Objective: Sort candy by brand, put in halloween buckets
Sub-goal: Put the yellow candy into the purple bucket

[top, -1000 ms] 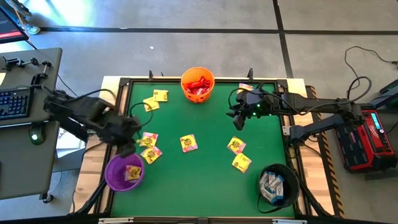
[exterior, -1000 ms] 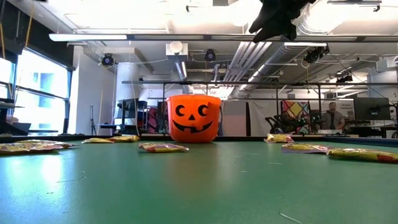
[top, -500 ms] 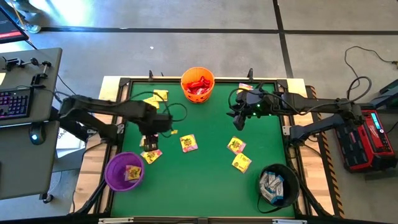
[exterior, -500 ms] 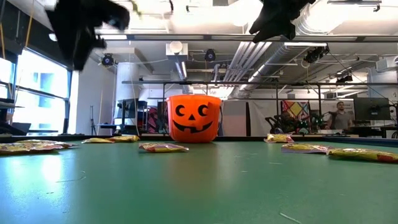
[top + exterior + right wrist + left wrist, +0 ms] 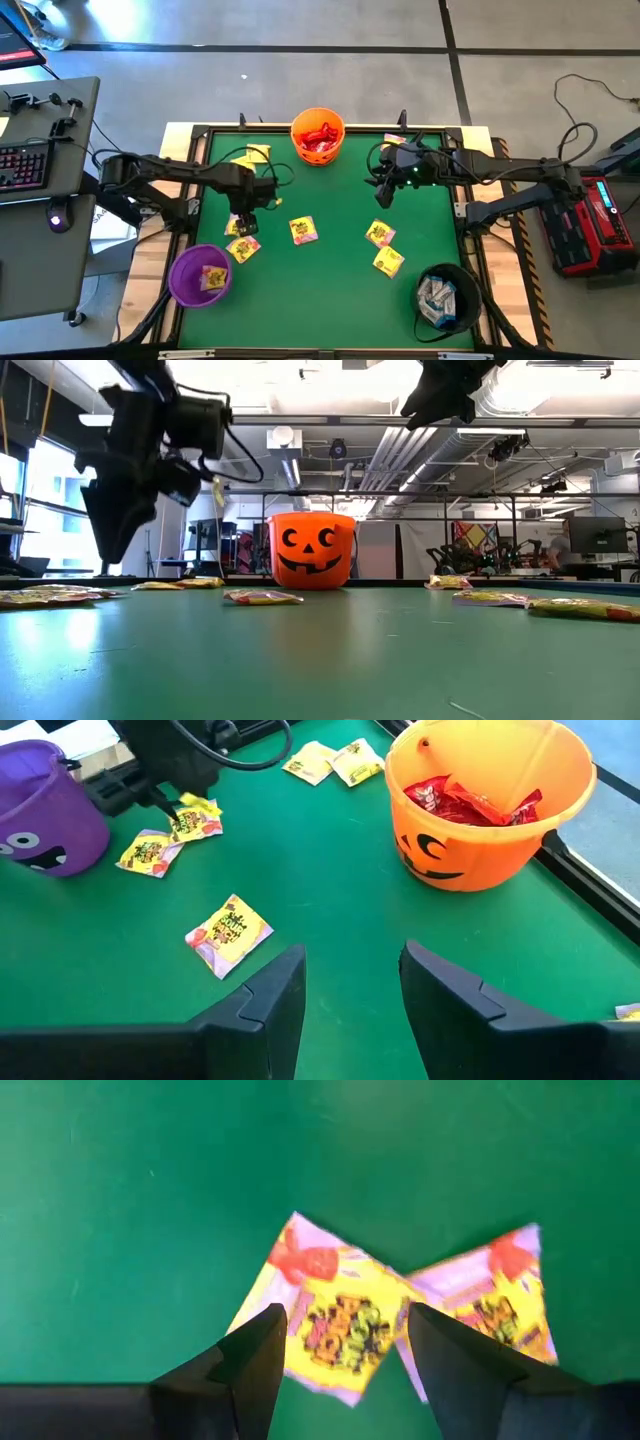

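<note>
Yellow candy packet (image 5: 340,1320) lies flat on the green table (image 5: 330,280), a second yellow packet (image 5: 495,1300) touching its corner. In the left wrist view the first one sits squarely in the gap between the two dark fingers (image 5: 250,1365) — directly under the tool, not off to a side. Its long axis looks to run skew across the gap rather than along it.

Left gripper (image 5: 240,212) hangs over this pair at about 9 o'clock on the table, jaws half open, holding nothing. Purple bucket (image 5: 200,275) stands near, toward 7 o'clock from the gripper, a yellow packet already in it.

Right gripper (image 5: 380,190) waits well apart, around 1 o'clock — jaws parted, empty. Left arm is clearly the nearer. A straight descent should do, I judge.
</note>
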Controlling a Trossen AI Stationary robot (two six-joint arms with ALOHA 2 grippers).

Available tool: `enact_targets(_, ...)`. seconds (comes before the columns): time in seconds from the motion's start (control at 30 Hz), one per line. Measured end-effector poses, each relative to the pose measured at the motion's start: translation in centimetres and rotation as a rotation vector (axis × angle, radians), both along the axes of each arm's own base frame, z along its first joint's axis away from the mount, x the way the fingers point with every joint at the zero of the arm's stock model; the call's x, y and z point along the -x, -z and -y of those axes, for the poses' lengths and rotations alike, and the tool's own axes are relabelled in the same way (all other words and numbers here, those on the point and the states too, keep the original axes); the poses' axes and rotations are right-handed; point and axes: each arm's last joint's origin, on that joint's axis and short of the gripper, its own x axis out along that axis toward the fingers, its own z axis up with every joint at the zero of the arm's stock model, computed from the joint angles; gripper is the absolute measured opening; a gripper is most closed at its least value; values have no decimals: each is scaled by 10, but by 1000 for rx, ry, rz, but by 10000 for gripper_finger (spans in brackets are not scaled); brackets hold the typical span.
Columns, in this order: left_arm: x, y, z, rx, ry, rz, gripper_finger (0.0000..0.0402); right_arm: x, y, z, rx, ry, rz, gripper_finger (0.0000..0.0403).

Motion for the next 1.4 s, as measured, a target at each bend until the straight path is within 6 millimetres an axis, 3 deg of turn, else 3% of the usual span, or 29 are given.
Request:
enact_targets(0.37, 6, 24, -9, -16, -37, 23, 200, 0, 0, 1, 13, 17, -1, 151)
enact_targets(0.67, -1, 49, -12, -24, -37, -82, 199, 0, 0, 1, 13, 17, 0, 151)
enact_targets(0.83, -1, 53, -12, -27, -50, -113, 169, 0, 0, 1, 13, 17, 0, 151)
enact_targets(1.13, -1, 41, -13, -53, -29, -57, 11, 0, 0, 1, 13, 18, 0, 151)
enact_targets(1.3, -15, 18, -15, -45, 33, -26, 5, 0, 0, 2, 28, 32, -2, 151)
enact_targets(1.4, -25, -6, -16, -42, 81, -9, 1, 1, 0, 4, 34, 43, -3, 151)
